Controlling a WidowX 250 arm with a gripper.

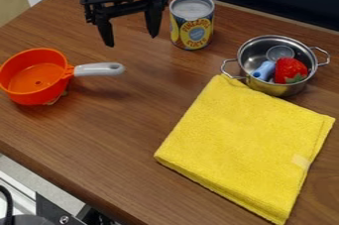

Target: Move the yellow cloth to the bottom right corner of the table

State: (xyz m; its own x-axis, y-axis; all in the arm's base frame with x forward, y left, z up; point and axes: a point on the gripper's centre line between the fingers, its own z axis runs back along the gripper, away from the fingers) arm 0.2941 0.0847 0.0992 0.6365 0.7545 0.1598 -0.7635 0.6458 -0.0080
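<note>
Yellow cloth (242, 140), pale tag (301, 161), lies camera-side and image-right of your claw (132, 40). You've got its fingers spread wide, holding nothing. Just image-right of it: can (192, 23), colourful printed label (197, 33). Orange pan (33, 78) sits image-left.

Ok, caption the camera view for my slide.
Folded yellow cloth below the steel pot, open claw beside the can.

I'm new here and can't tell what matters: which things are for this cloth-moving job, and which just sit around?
For the job:
- yellow cloth
- table
- gripper

Just lying about:
- orange pan
- can
- metal pot
- strawberry
</note>
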